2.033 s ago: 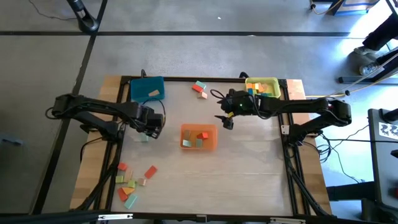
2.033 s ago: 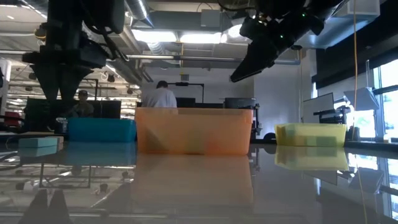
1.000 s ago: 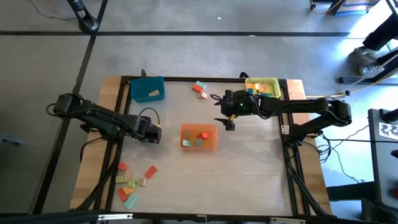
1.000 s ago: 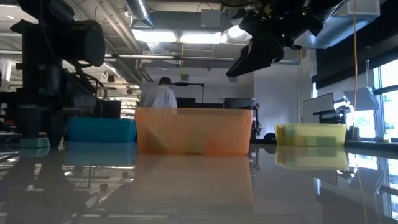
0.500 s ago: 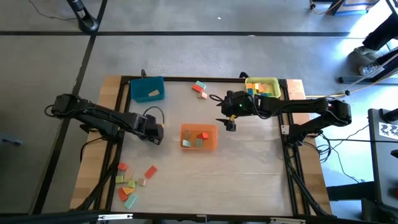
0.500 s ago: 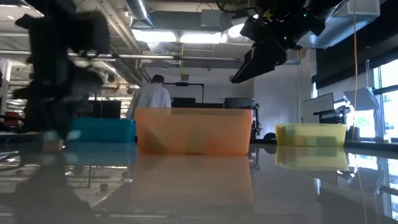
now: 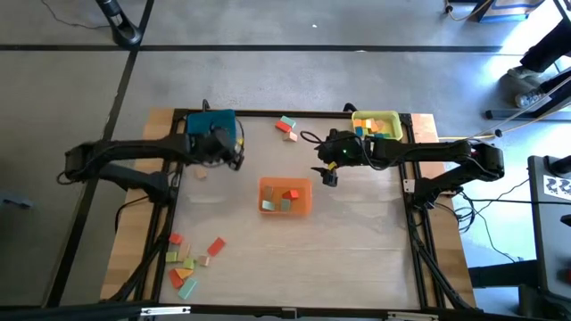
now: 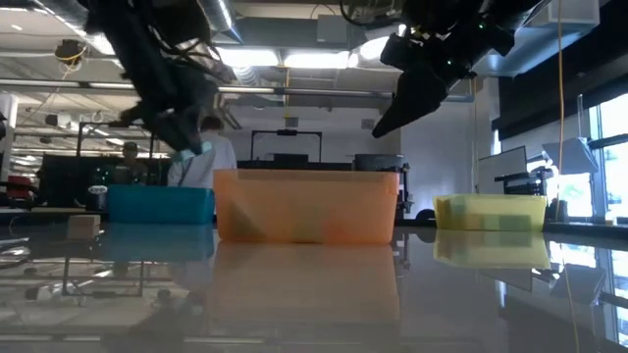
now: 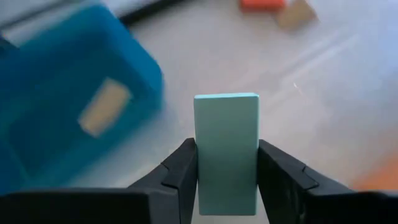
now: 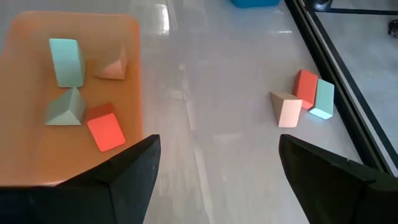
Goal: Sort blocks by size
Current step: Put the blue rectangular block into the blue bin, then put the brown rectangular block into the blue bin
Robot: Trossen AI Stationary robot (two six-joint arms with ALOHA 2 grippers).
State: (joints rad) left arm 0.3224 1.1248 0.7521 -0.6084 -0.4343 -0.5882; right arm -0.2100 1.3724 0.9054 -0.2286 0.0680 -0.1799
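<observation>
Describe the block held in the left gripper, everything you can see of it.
The light blue block is a flat-faced rectangular slab, matt and painted, with clean edges. It stands lengthwise out of the left gripper, whose two dark fingers press on its long sides, its far end sticking out free. It is lifted off the table, near the blue tray, which holds one tan block. Nothing else touches it.

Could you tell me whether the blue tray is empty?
Not empty: the blue tray holds one tan block, seen from the left wrist.
</observation>
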